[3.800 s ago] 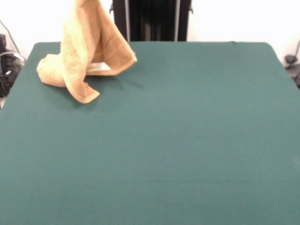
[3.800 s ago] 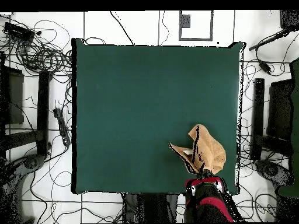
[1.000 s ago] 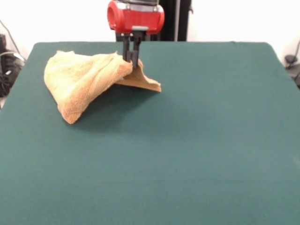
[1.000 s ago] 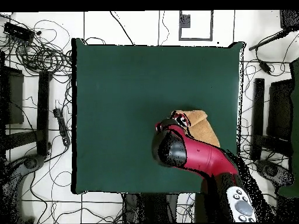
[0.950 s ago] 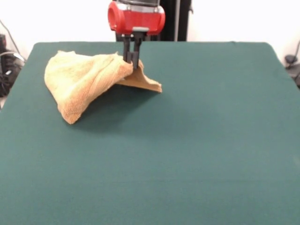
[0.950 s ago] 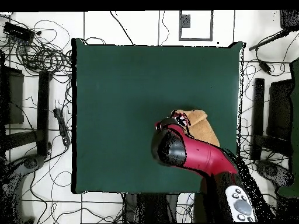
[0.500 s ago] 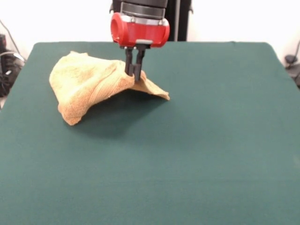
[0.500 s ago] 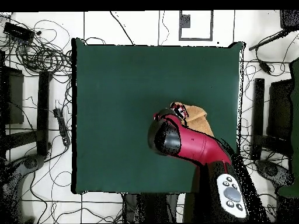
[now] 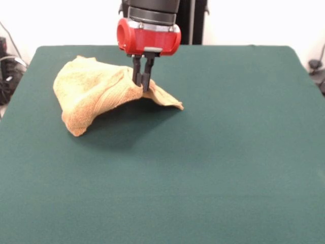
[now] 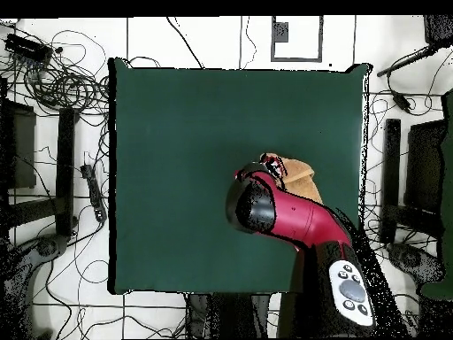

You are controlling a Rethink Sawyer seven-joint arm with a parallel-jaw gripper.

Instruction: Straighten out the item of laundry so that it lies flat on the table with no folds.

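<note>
Right of the tabletop's [image 9: 228, 152] centre my fingers [image 9: 142, 76] pinch a raised fold of the crumpled towel [image 9: 94, 94]; I'd drag low toward open felt so it unrolls flat.

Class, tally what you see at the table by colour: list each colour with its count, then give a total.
Golden-orange: 1, the towel, bunched and partly lifted
Dark green: 1, the table
Red and black: 1, the arm's pincer, shut on the towel
Total: 3
</note>
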